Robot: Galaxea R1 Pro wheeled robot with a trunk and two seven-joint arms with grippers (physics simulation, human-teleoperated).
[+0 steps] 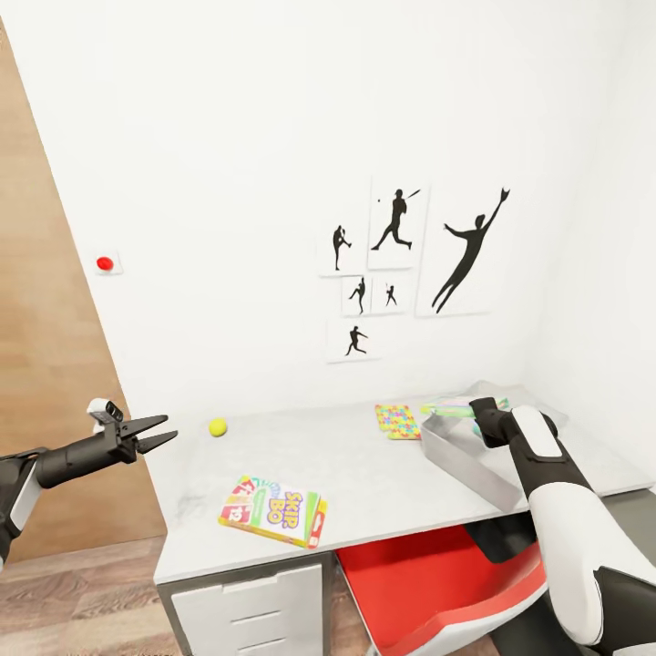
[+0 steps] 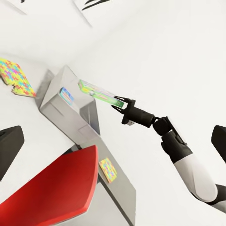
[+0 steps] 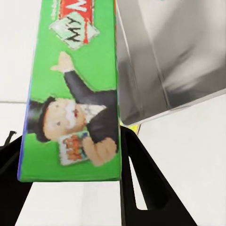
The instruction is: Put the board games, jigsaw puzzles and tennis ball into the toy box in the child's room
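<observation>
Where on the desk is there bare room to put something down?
Bare patches on the table: between the tennis ball and the puzzle, and between the Skip-Bo game and the toy box. It is crowded by the box, where the right gripper holds a green game.

Pale grey table [image 1: 383, 474] with white drawers [image 1: 251, 610]. Yellow-green ball [image 1: 218, 426] near the black left claw [image 1: 157, 434]. Yellow, green and red lettered game [image 1: 272, 509]. Puzzle [image 1: 397, 421] in yellow, green, pink, blue and orange pieces. Light grey box [image 1: 465, 463]. Bright green game [image 3: 75, 94] with a black-suited cartoon man, in the black right claw [image 2: 121, 104]. Red seat [image 1: 428, 583].
</observation>
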